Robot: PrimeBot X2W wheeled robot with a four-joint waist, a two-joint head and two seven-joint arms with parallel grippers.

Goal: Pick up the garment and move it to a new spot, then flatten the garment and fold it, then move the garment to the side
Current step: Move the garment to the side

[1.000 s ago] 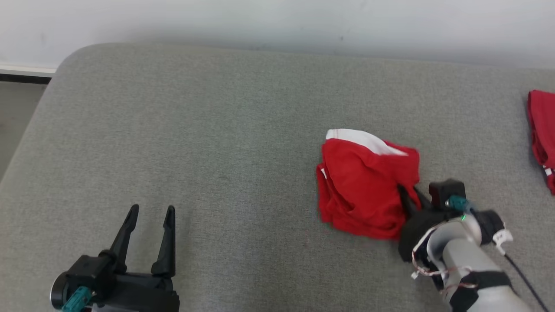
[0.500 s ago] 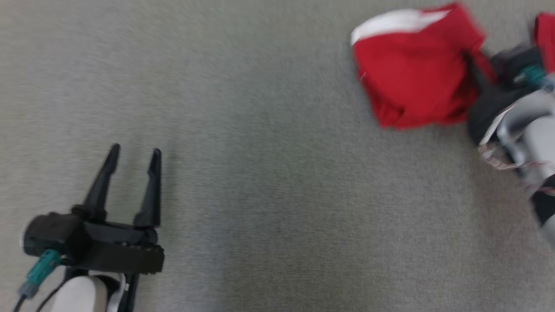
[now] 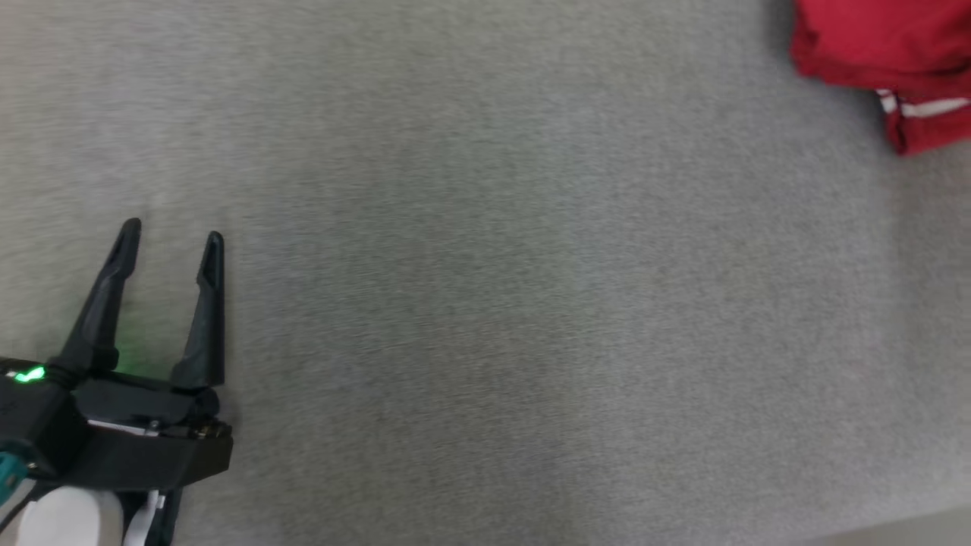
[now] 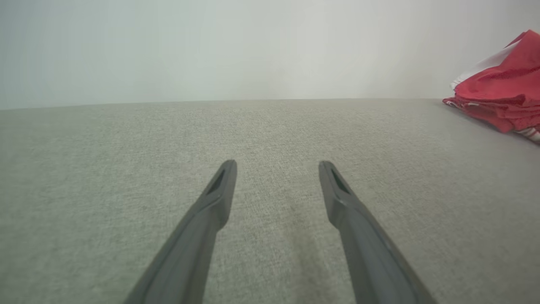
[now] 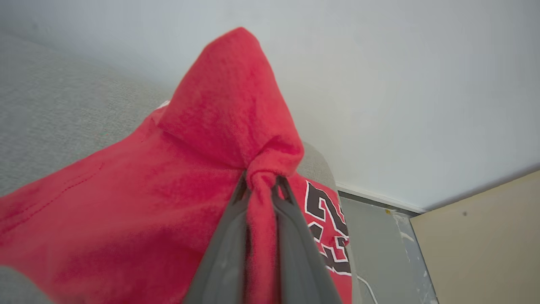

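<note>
A: On the grey padded surface, lower left: left gripper, fingers spread, nothing between them.
B: Right gripper?
A: Pressed tight on a bunched fold of the red garment, which drapes over the fingertips. Numbered red cloth just behind; same piece or not, unclear.

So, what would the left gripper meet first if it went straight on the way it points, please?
Nothing close: the left gripper points across grey padding, the red clothes off to its right. It would probably touch the padding first, though depth is unclear.
</note>
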